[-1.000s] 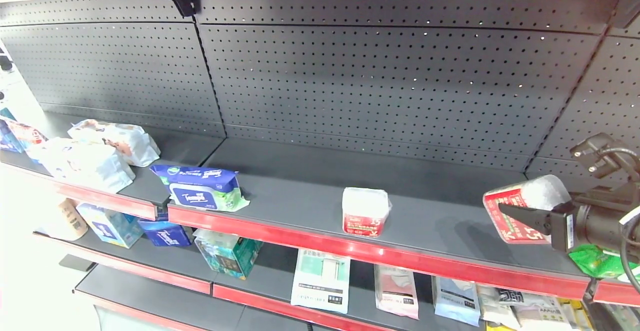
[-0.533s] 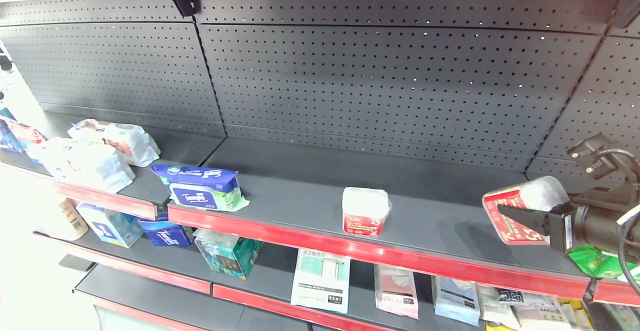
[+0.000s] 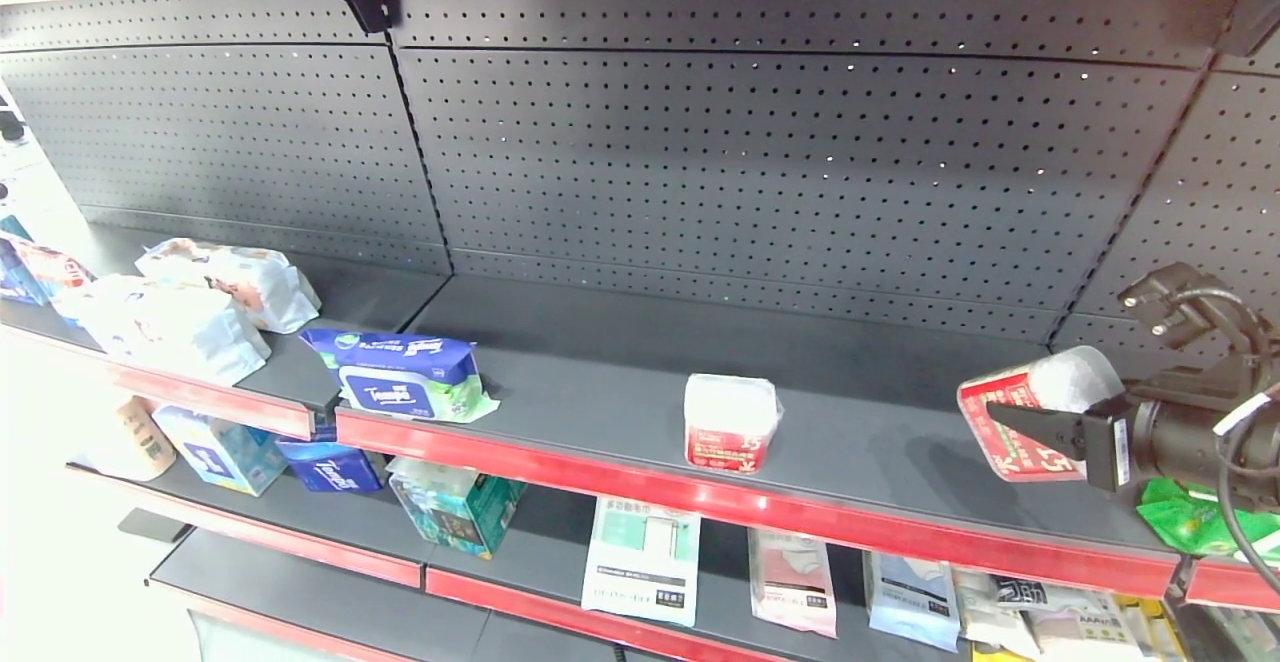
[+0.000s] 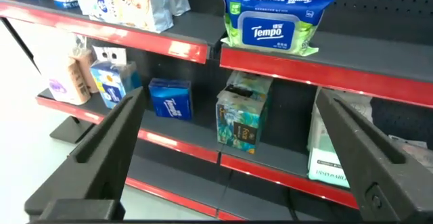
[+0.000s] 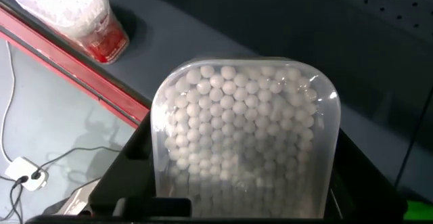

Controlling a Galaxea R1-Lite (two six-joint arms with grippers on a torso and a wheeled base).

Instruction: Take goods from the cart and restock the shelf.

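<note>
My right gripper [image 3: 1035, 422] is shut on a clear pack of white cotton swabs with a red label [image 3: 1030, 412], held just above the right part of the dark shelf board [image 3: 620, 362]. In the right wrist view the swab pack [image 5: 243, 136] sits between the black fingers, its white tips facing the camera. A second, identical swab pack [image 3: 731, 422] stands near the shelf's front edge, also seen in the right wrist view [image 5: 71, 14]. My left gripper [image 4: 230, 149] hangs open in front of the lower shelves, holding nothing.
A blue wet-wipe pack [image 3: 405, 374] lies at the shelf's left end, white tissue bundles [image 3: 170, 327] farther left. A green bag [image 3: 1195, 522] lies under my right arm. Lower shelves hold boxes and packets [image 3: 640, 557]. The red shelf lip [image 3: 700, 497] runs along the front.
My right gripper with the swab pack has shifted slightly left and a little upward, toward the shelf. The rest is unchanged.
</note>
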